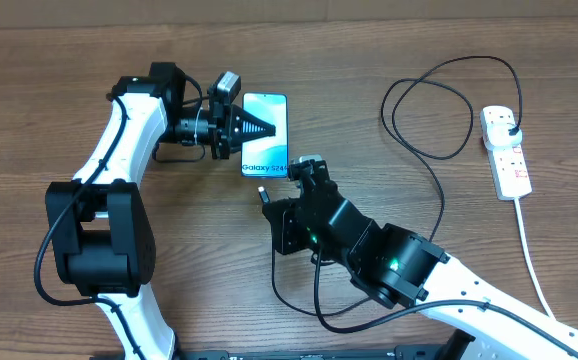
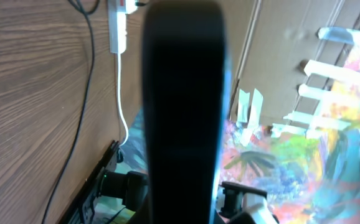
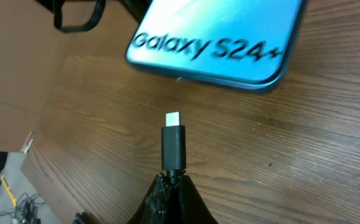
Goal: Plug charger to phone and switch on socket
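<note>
Center-left: pinching the phone [image 1: 267, 158] in the left end effector [image 1: 254, 128], probably to steady it for plugging. Just right of that, clamping the charger [image 3: 173, 144] tip in the right end effector [image 3: 172, 180], aimed at the port, not in yet. Upper right, leaving the socket [image 1: 506, 150] for later.

White links [image 1: 144, 120], black joints [image 1: 104, 235], cables [image 1: 39, 258]; left pincer [image 1: 269, 129] looks black, tapered.
</note>
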